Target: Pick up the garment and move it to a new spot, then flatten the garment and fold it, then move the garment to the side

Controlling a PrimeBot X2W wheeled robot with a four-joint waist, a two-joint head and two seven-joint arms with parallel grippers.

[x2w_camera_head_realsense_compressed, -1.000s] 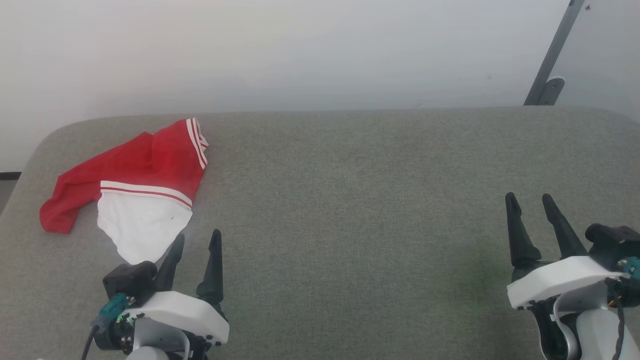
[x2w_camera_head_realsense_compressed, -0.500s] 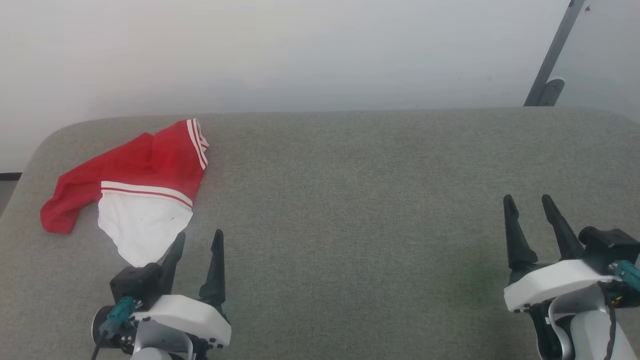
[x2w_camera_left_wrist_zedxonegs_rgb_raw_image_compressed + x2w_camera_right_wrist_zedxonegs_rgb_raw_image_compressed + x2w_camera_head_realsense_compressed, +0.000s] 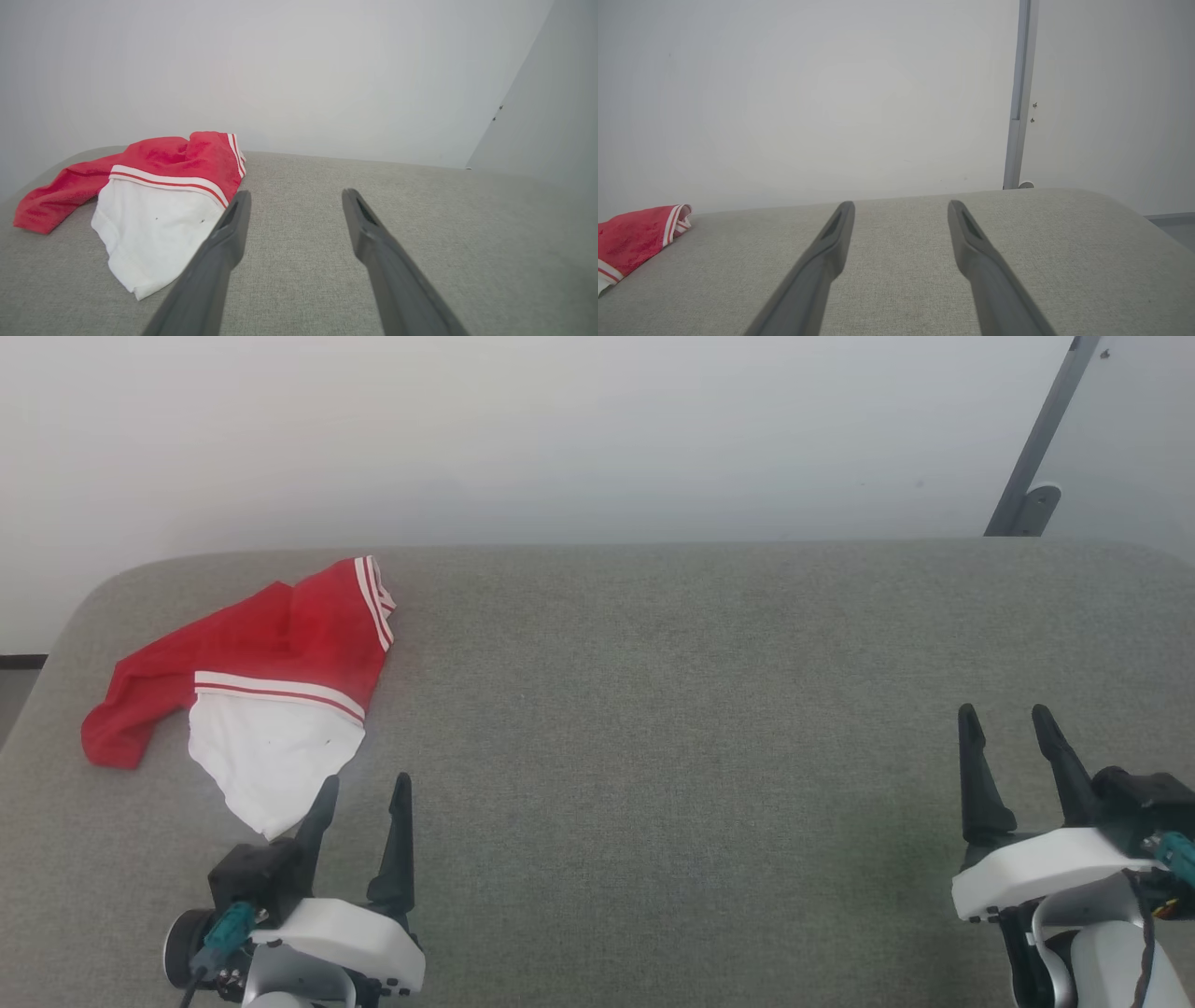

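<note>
Evidently we hold nothing: the garment (image 3: 252, 681) lies crumpled at the grey surface's (image 3: 653, 709) left, just ahead of our left gripper (image 3: 365, 780). It and the right gripper (image 3: 1004, 711) have fingers apart, ready to reach.

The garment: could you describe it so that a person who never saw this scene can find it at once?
Look at the grey fabric-covered table before the white wall, and go to its far left corner, ahead of the left end effector. There lies the garment, crumpled: bright red with a white end and thin red-and-white stripes, the one coloured thing on the grey.
</note>
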